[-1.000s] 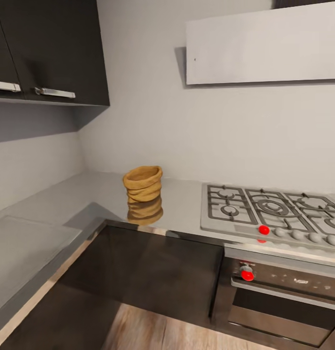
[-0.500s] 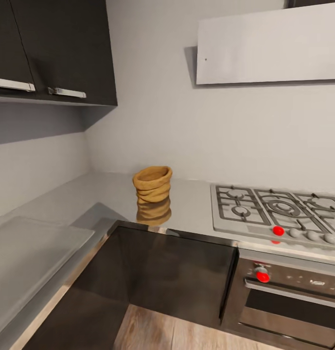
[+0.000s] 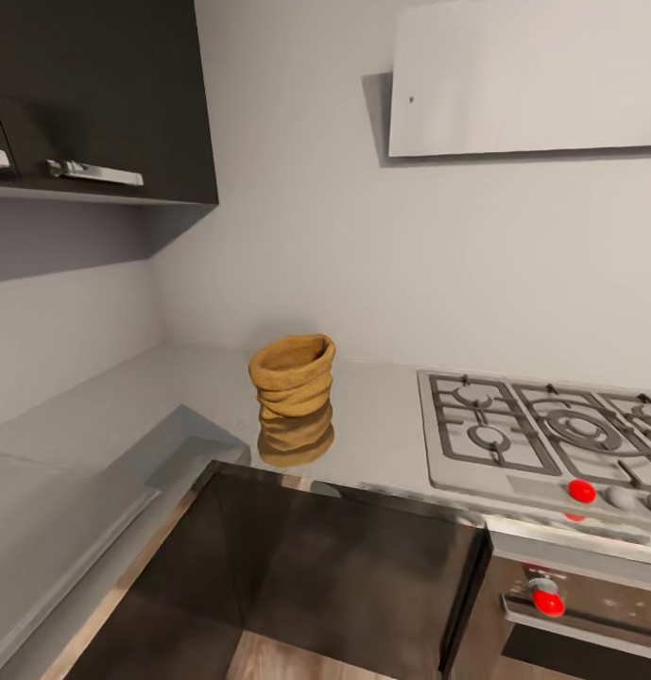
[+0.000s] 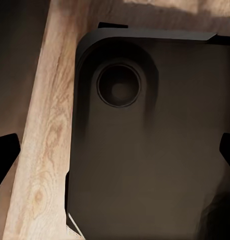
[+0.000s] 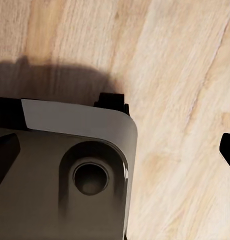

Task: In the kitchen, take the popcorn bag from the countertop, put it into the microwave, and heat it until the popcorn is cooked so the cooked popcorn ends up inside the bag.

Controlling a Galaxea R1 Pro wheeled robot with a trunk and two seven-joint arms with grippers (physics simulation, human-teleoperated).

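Over the robot base (image 4: 145, 150), left hand (image 4: 115, 150) seemingly spread, pointing floorward

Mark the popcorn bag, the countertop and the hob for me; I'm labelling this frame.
popcorn bag (image 3: 292, 380): head view, wrinkled side below the rolled rim.
countertop (image 3: 188, 382): head view, bare patch left of the bag.
hob (image 3: 542, 434): head view, grate.
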